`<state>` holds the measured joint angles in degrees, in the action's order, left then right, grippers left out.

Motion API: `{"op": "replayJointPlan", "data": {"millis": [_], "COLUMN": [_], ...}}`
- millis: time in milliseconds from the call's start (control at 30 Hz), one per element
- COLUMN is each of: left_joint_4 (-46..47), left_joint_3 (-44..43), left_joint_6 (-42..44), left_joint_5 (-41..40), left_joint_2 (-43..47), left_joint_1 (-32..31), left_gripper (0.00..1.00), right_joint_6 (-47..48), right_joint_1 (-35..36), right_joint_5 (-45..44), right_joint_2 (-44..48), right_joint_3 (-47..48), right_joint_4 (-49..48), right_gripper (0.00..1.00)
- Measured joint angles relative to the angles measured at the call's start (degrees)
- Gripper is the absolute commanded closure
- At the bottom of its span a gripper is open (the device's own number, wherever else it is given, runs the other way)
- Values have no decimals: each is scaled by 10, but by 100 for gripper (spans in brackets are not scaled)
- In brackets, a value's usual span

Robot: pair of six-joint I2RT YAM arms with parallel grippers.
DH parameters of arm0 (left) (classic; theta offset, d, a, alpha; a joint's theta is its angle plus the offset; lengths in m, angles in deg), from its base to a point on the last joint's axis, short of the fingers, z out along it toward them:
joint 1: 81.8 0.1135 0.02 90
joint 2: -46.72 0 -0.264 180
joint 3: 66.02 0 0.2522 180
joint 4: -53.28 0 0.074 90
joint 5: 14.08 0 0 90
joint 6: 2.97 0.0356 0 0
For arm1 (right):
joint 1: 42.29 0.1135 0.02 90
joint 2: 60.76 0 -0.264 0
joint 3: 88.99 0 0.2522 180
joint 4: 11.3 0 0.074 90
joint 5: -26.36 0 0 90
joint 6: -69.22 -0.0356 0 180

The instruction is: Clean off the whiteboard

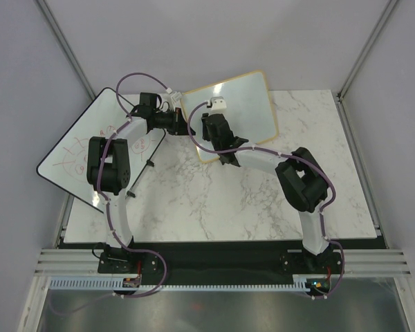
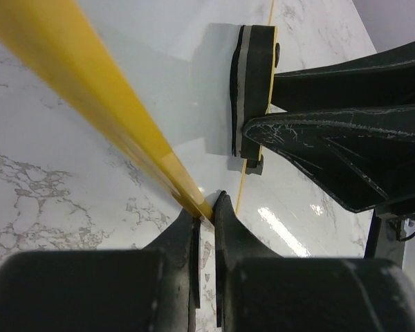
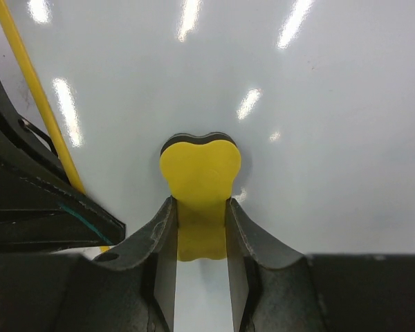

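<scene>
Tan-framed whiteboard (image 1: 252, 104), rounded corners, lies askew at far centre. The surface appears blank, though glare may hide faint marks. Yellow eraser (image 3: 199, 166) is pressed against it.

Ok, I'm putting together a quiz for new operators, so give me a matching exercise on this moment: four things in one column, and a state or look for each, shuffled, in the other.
Things:
1. eraser
2. left gripper
3. larger whiteboard
4. table

States:
A. white marble pattern
B. shut on the frame of the whiteboard
C. red drawings on it
D. held in the right gripper

Pairs: 1-D, 2-B, 3-C, 4-A.
</scene>
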<state>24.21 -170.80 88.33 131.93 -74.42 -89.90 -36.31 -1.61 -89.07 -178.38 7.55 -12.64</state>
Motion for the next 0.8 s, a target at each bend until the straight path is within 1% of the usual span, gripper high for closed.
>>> {"op": "replayJointPlan", "data": {"millis": [133, 267, 367, 533, 800], "left_joint_4": [-1, -4, -5, -6, -9], "left_joint_3": [0, 0, 0, -1, -1], "left_joint_6": [0, 0, 0, 0, 0], "left_joint_5": [-2, -2, -1, 0, -3], "left_joint_2": [0, 0, 0, 0, 0], "left_joint_1": [0, 0, 0, 0, 1], "left_gripper": [98, 98, 98, 98, 98], "right_joint_6": [0, -12, -21, -41, -57], "right_joint_1": [1, 1, 3, 6, 15], "right_joint_5": [-9, -20, -39, -49, -70], "right_joint_2": [-3, 12, 22, 25, 16], "right_joint_3": [-9, -62, -94, -107, -88], "right_joint_4": [-20, -62, -67, -72, -47], "right_gripper": [100, 100, 100, 100, 100]}}
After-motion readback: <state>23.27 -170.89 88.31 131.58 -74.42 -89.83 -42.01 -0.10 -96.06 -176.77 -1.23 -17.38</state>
